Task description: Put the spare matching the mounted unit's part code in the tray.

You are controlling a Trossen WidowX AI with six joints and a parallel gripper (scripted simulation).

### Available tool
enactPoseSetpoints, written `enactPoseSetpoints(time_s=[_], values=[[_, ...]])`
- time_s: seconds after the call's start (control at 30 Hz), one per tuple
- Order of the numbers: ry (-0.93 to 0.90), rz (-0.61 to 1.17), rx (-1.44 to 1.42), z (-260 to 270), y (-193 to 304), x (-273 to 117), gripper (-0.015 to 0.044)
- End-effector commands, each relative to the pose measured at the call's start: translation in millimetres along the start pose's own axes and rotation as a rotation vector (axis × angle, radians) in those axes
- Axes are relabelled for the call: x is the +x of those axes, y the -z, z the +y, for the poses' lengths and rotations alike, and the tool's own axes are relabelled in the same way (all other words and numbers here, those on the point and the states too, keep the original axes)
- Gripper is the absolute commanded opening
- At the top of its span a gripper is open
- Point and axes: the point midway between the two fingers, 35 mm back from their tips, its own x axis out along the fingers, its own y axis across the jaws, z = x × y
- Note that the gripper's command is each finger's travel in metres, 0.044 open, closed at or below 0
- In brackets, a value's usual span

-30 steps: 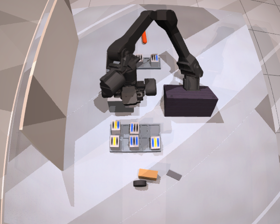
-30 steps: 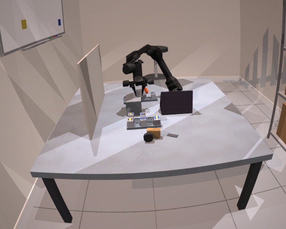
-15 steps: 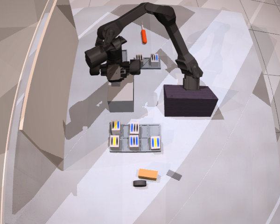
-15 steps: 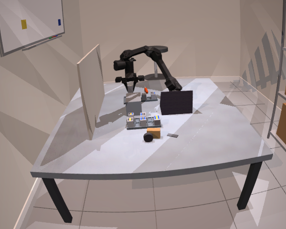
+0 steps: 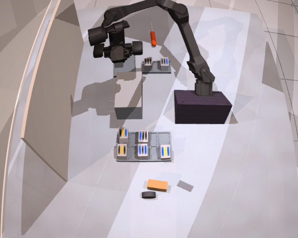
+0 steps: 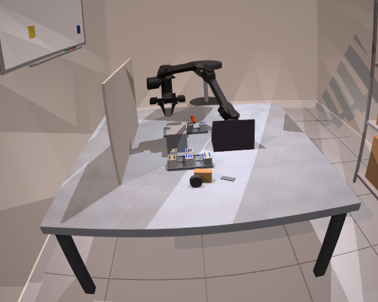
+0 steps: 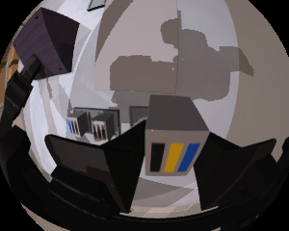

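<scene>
From the top, shows the gripper (image 5: 118,55) (image 6: 167,112) (image 7: 168,125) above the far end of the table, over the flat grey tray (image 5: 124,67) (image 7: 138,114), just beyond a tall grey block (image 5: 128,94) (image 6: 176,139) (image 7: 137,53); hides the fingertips and anything between them. Includes two striped units in the small rack (image 5: 156,72) (image 6: 197,131) (image 7: 98,110) beside the tray and five in the larger rack (image 5: 144,160) (image 6: 189,168) nearer the front. Places a red screwdriver (image 5: 153,38) (image 6: 193,119) behind the small rack. From the exterior, shows a grey spare (image 6: 167,111) (image 7: 175,131) pinched between the fingers, held up off the table behind the tall block. Shows an orange block (image 6: 203,175) (image 5: 157,185) touching or near a black disc (image 6: 195,180) (image 5: 148,195), too close to tell. From the wrist, confirms the grip: clamped on the spare from both sides, with black, yellow and blue stripes on its visible face, the tray partly hidden behind.
</scene>
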Motion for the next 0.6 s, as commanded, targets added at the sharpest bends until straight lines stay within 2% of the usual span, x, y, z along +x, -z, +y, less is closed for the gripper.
enactPoseSetpoints(time_s=[0.0,0.2,0.57], values=[[-0.003,0.027,-0.011,2,38,0,0.0000],[-0.020,0.060,-0.029,10,82,2,0.0000],[-0.021,0.060,-0.030,9,83,5,0.0000]])
